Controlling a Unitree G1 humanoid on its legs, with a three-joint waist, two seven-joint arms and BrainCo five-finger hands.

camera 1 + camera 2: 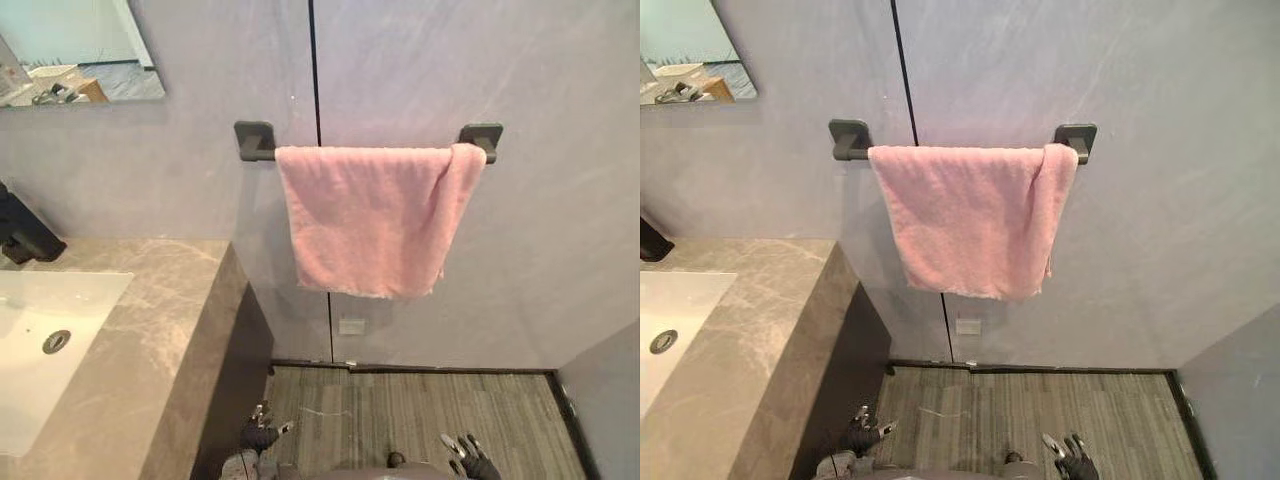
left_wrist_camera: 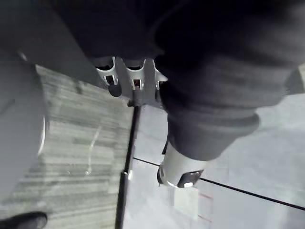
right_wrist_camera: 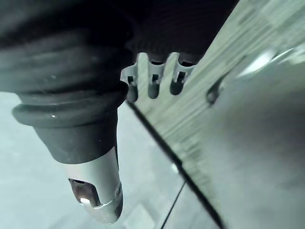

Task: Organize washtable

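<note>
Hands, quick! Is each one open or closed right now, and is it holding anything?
Left hand: open, fingers relaxed, holding nothing.
Right hand: open, fingers relaxed, holding nothing.

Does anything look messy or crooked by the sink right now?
The pink towel hangs askew on the wall bar: its right end is bunched and folded over by the bracket, so it drapes unevenly.

The towel (image 1: 370, 215) was soft pink; its rail (image 1: 254, 138) dark grey; the wall (image 1: 560, 250) pale grey with faint cloudy streaks; the desk (image 1: 150, 330) grey-brown with pale marble veining; the sink (image 1: 50, 320) white; the tap (image 1: 25, 235) black; the floor (image 1: 420, 410) grey in streaked plank bands.
</note>
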